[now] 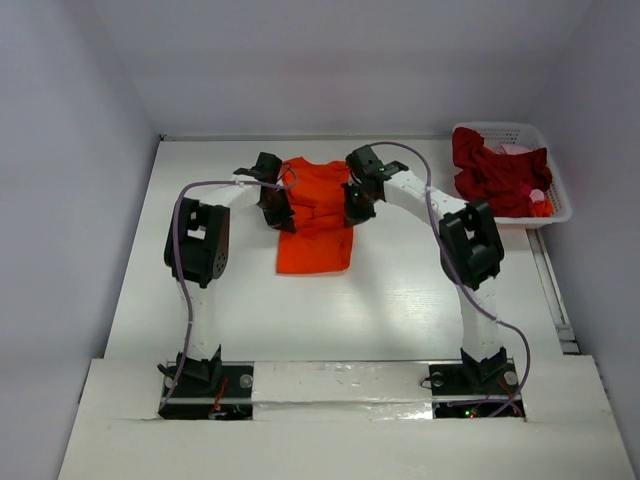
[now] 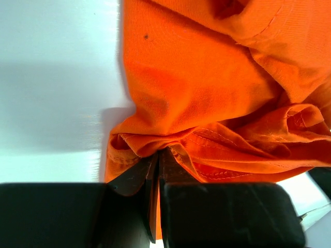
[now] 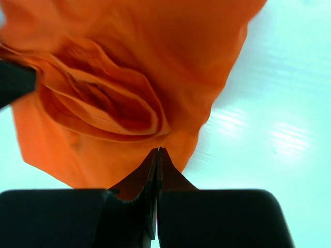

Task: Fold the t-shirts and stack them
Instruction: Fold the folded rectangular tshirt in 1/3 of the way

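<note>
Shirt location: The orange t-shirt [image 1: 318, 235] lies on the table [image 1: 400, 300] at the centre of the top view. Its upper half is rumpled between the two grippers and its lower half lies flat toward the bottom of the frame.
Other shirts: The dark red t-shirts [image 1: 495, 172] are heaped in the basket [image 1: 555, 195] at the upper right, well apart from your work.
Left gripper: The left gripper [image 2: 158, 155] is pinched narrow on a bunched, stitched fold at the shirt's left edge.
Right gripper: The right gripper [image 3: 156, 152] is also closed tight. Its tips are above the cloth near the shirt's right edge, and it looks to be gripping nothing.
Risk, slip: The left bite looks shallow, right at the fingertips. A quick lift or pull could strip the cloth out of one side.
Risk, skew: If you move one arm ahead of the other, the fold will probably land crooked.
Risk, layers: The left bite holds several gathered layers. Carrying them over may drag a wrinkle into the fold.
Risk, contact: The wrists sit near each other across the shirt. Closing them inward could knock them together.
Left arm pose: The elbow is raised at the centre left of the top view, the forearm reaches up and rightward, and the wrist is bent down onto the cloth.
Right arm pose: It mirrors the left, with the elbow at the centre right and the forearm reaching up and leftward.
</note>
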{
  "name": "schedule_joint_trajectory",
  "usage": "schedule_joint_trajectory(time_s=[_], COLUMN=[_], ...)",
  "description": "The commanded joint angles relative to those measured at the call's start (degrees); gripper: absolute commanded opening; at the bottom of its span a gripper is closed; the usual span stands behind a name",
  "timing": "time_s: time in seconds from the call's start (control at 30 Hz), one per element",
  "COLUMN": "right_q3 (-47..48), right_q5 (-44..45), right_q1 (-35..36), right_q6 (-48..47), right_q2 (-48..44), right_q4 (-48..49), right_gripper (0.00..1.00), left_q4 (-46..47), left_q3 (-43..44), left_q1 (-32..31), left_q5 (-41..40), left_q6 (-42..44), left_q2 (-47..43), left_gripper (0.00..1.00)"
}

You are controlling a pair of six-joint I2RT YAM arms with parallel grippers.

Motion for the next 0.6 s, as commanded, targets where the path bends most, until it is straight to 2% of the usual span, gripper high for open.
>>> schedule_joint_trajectory(time_s=[0.0,0.2,0.57], right_q3=[-1.82,-0.07,6.52], right_q5=[-0.83,-0.57,-2.85], right_q1=[1.94,3.88,4.50], right_q6=[-1.16,-0.46,0.24], right_q2=[-2.73,-4.84,2.90], right_q4=[1.49,1.58,0.60], right_gripper=[0.00,0.00,0.00], left_q4=[-0.96,-0.96,-1.04], left_q3=[0.62,0.54,0.54], left_q1=[0.34,0.34,0.34], left_q5=[-2.50,-2.06,-1.88], left_q6=[1.52,1.52,1.34], left_q2=[-0.32,-0.32,-0.85], left_gripper=[0.00,0.00,0.00])
